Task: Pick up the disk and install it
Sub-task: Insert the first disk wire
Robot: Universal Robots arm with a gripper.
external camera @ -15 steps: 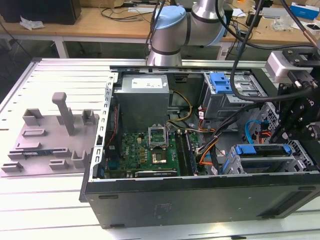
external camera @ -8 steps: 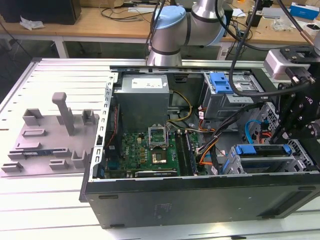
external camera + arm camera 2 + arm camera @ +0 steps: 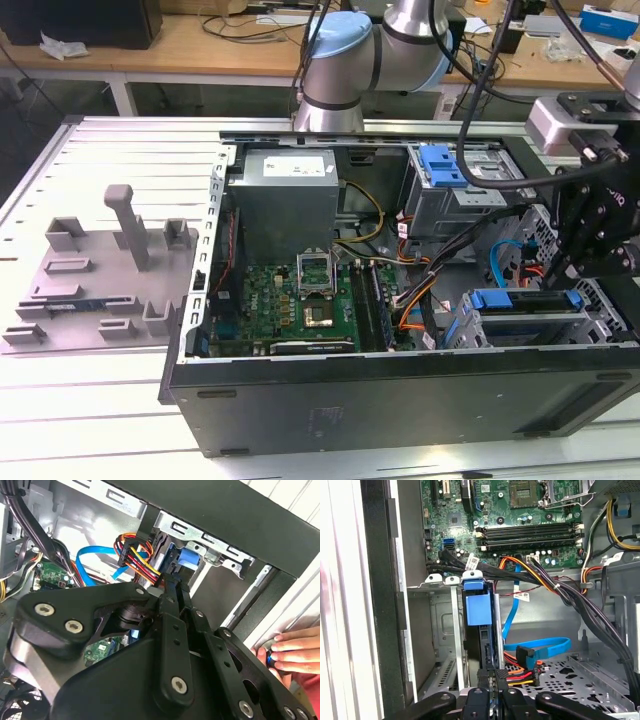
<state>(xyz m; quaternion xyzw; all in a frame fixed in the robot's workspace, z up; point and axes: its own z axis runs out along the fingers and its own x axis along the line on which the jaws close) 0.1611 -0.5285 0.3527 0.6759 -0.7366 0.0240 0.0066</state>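
Open computer case [image 3: 400, 400] lying on a slatted desk [image 3: 80, 400], side panel off, seen from above. The disk [image 3: 488, 647] stands on edge in the drive cage at the lower right of the exterior view, between two metal rails and just behind a square blue latch tab [image 3: 477, 607]; only its thin dark edge is exposed, and its label is hidden. The gripper [image 3: 493, 680] hangs over that cage, its black body cut off by the exterior view's right border. In the first wrist view the fingers are drawn close together on the disk's near edge, clenched on it, though the contact itself is partly masked by the linkage. A bundle of coloured power cables [image 3: 520, 675] and a blue data cable [image 3: 540, 647] lie just beside the cage. Motherboard [image 3: 300, 300] at centre, grey power supply box [image 3: 285, 200] above it. A person's hand [image 3: 292, 652], cut off by the frame edge, holds a small dark object away from the case. Grey fixture plate [image 3: 100, 270] lies on the desk, at the exterior view's left
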